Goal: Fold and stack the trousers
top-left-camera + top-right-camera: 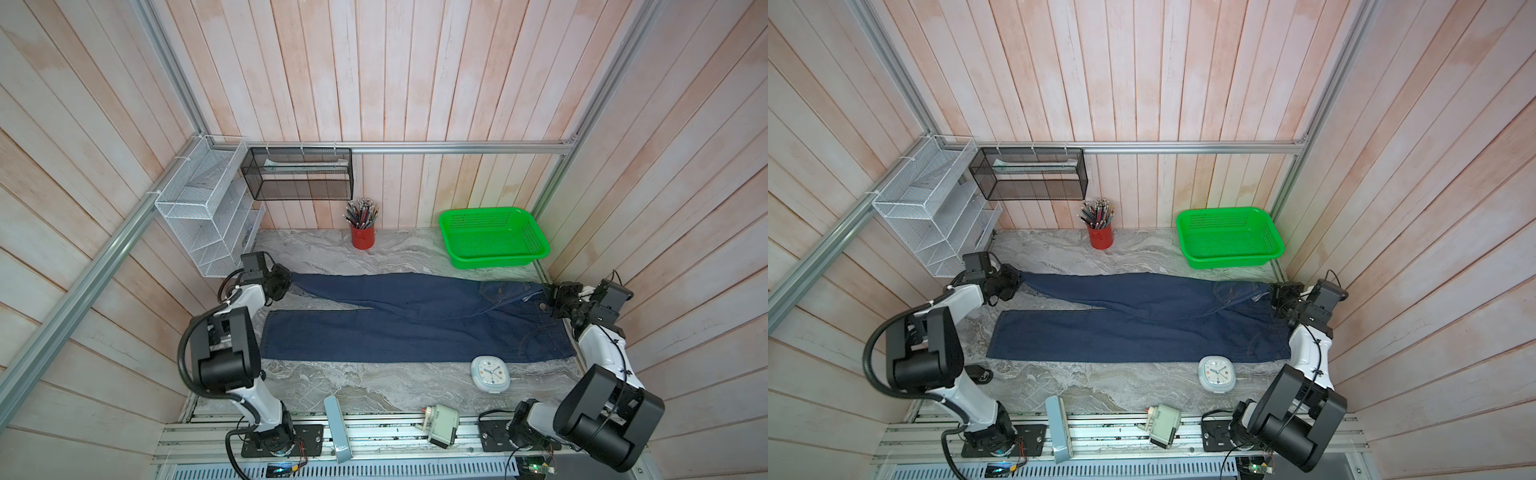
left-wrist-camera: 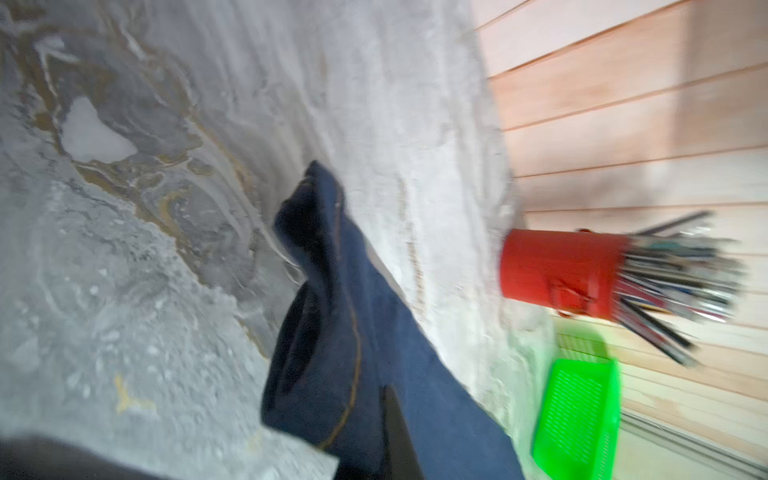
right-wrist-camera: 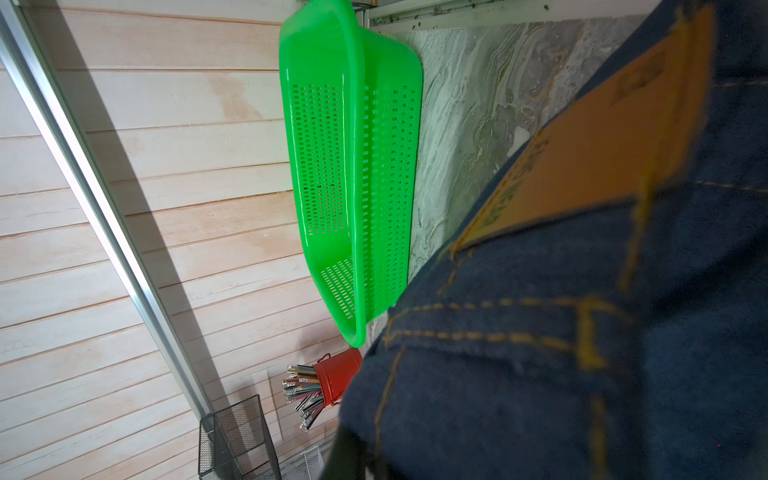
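Trousers (image 1: 415, 332) lie flat across the marble table (image 1: 332, 386) in both top views, legs left, waist right. The left gripper (image 1: 286, 283) is clamped on the far leg near its hem, and the right gripper (image 1: 552, 294) is clamped on the waistband. One red cup (image 1: 362, 239) at the far edge holds many pencils. One green basket (image 1: 490, 262) at far right holds nothing.

The left wrist view is blurred, showing the denim leg, cup and basket.

The right wrist view shows the denim close up with one tan patch (image 3: 602, 145).

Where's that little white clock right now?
In both top views the clock lies on the marble table, right of middle, just in front of the trousers near their waist end.
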Robot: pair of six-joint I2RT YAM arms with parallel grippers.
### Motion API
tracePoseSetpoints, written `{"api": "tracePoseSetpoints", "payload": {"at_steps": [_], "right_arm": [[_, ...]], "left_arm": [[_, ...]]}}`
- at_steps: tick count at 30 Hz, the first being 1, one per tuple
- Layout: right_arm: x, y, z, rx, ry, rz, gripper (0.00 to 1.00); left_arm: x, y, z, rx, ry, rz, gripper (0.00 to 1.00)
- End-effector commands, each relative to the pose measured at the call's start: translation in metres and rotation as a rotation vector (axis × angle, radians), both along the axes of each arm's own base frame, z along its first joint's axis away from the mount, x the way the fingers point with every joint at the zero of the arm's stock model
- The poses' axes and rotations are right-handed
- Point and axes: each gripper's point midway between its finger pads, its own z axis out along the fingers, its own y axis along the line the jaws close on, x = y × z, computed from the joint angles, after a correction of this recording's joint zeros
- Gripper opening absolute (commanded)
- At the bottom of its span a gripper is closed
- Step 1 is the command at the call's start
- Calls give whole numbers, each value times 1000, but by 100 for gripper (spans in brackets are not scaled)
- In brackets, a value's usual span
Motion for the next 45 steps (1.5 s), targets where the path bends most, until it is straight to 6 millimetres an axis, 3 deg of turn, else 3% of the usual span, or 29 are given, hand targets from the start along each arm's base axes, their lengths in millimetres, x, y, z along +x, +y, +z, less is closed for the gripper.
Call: {"api": "tracePoseSetpoints", "payload": {"at_steps": [1,5,13,17,21,26,32,36,45], "right_arm": [[-9,-6,16,-1,-10,-42,0],[-21,0,11,64,13,-49,0],[-65,21,-12,161,122,-88,0],[-86,37,-26,188,177,-92,0],[-92,45,-14,184,183,-66,0],[-77,19,4,200,123,-149,0],[-38,-23,13,258,74,-298,0],[11,-31,18,263,95,-277,0],[129,-13,11,294,147,-178,0]], "left_arm": [[-39,4,35,-5,-20,3,0],[-85,4,56,-15,-41,11,0],[-174,4,84,13,-32,60,0],[-202,0,96,19,-24,57,0],[-213,-7,104,49,9,50,0],[-189,4,100,-41,-41,85,0],[-127,27,83,-179,-69,81,0],[-84,41,65,-220,-40,66,0],[-8,39,22,-238,42,9,0]]}}
